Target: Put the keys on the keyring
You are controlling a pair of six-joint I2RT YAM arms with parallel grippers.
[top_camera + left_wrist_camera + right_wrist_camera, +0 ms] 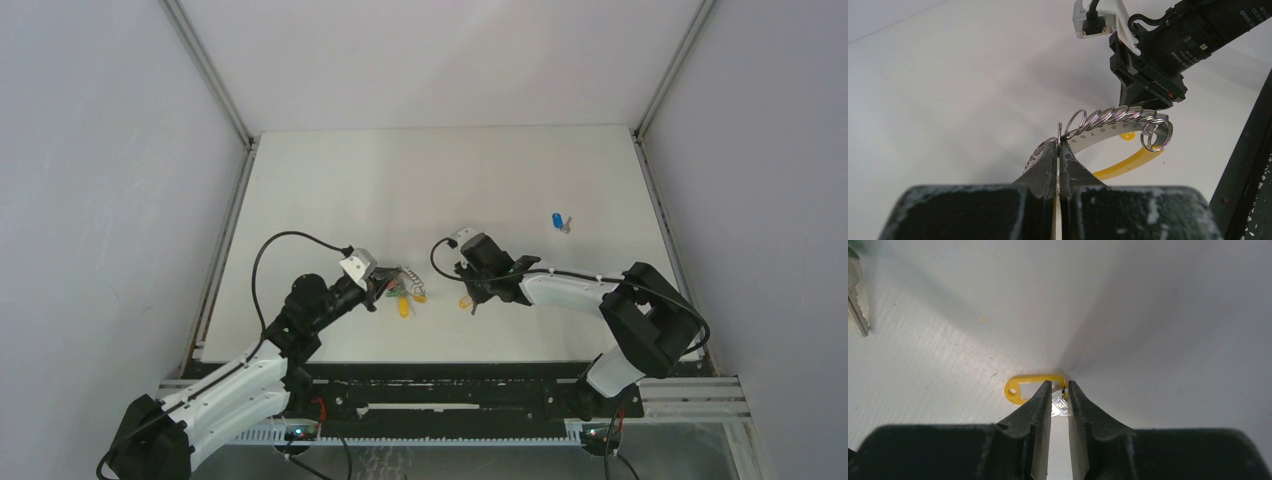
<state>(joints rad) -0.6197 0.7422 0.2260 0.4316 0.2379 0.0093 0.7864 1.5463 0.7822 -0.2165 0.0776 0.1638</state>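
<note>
My left gripper is shut on the keyring, which lies left of centre with green and yellow capped keys fanned out. In the left wrist view the jaws pinch the thin wire ring, and a row of silver rings arcs to the right. The yellow key lies just right of the bunch. My right gripper has closed down to a narrow gap on one end of the yellow key, its silver blade between the fingers. The blue key lies alone at the far right.
A silver key blade of the bunch shows at the left edge of the right wrist view. The right gripper's body hangs just to the right of the keyring. A black rail runs along the table's near edge.
</note>
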